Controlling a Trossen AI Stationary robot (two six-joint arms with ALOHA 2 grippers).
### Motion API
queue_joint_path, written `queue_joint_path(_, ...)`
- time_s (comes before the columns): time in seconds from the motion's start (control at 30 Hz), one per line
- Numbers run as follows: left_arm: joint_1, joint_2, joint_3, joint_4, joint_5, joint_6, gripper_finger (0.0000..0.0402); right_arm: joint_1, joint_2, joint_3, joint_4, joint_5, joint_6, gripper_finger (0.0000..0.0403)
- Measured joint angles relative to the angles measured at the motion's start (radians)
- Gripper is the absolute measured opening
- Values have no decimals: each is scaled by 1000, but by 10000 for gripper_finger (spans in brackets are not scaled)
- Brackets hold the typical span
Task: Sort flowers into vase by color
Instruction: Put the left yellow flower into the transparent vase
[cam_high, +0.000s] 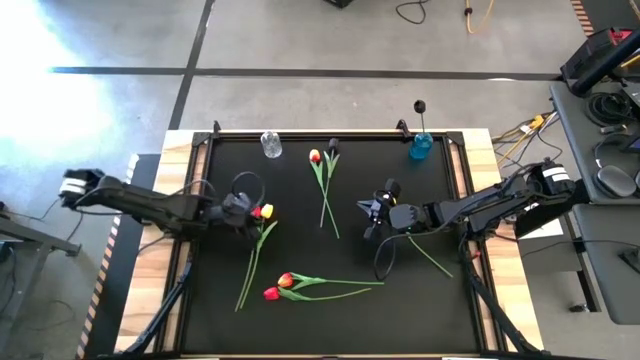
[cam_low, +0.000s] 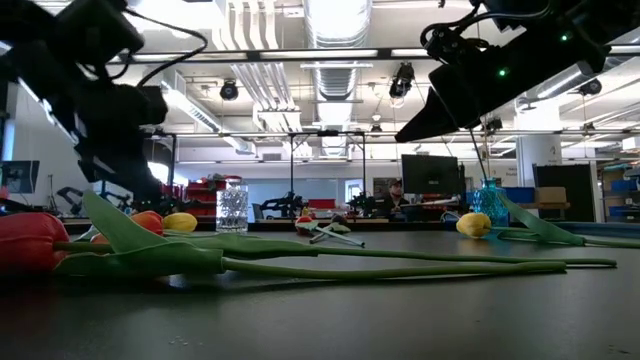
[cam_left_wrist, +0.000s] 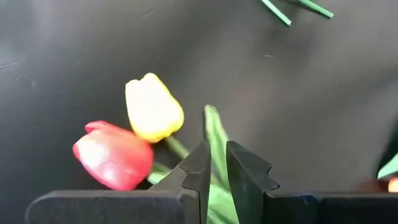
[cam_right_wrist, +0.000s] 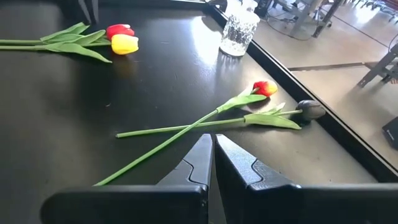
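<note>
— So, what surface do we have, and what room?

— We see a black mat (cam_high: 420, 300) on a wood-edged table (cam_high: 178, 150); grey concrete floor around it; beyond, a workshop with ceiling lights, monitors and a seated person (cam_low: 396, 192). We can read no labels or writing.

— And the flowers?

— A red tulip (cam_left_wrist: 113, 154) and a yellow tulip (cam_left_wrist: 153, 107) lie together just ahead of the left gripper (cam_left_wrist: 216, 163), whose fingers are pressed nearly closed with a green leaf (cam_left_wrist: 215, 134) between them; two pairs more lie on the mat; a dark tulip (cam_high: 420, 105) stands in the blue vase (cam_high: 421, 147); a clear glass vase (cam_high: 271, 145) stands apart.

— The right gripper (cam_right_wrist: 213, 155)?

— Hovering mid-mat, fingers together, grasping nothing.
</note>
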Motion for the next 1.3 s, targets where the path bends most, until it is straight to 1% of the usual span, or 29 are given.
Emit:
queue_joint_path(0.07,-14,79,58,-40,-15,-27,37,0,0,0,-1,0,0,13)
queue_joint_path(0.2,-16,231,168,-176,-58,-72,37,0,0,0,-10,0,0,13)
queue_joint_path(0.3,-15,328,219,-257,-72,-93,37,0,0,0,-13,0,0,13)
queue_joint_path(0.43,-15,424,248,-272,-72,-97,45,0,0,0,-14,0,0,13)
queue_joint_path(0.53,-15,473,267,-273,-74,-98,64,0,0,0,-14,0,0,13)
queue_joint_path(0.7,-15,505,299,-276,-71,-80,110,0,1,-1,-14,0,0,13)
queue_joint_path(0.8,-15,504,314,-278,-65,-68,137,0,1,-1,-14,0,0,13)
queue_joint_path(0.9,-15,488,321,-283,-60,-50,153,0,1,-1,-14,0,0,13)
queue_joint_path(1.03,-15,479,327,-265,-7,-39,156,0,1,-1,-14,0,0,13)
queue_joint_path(1.3,9,502,314,-234,-11,-41,138,0,1,-1,-14,0,6,13)
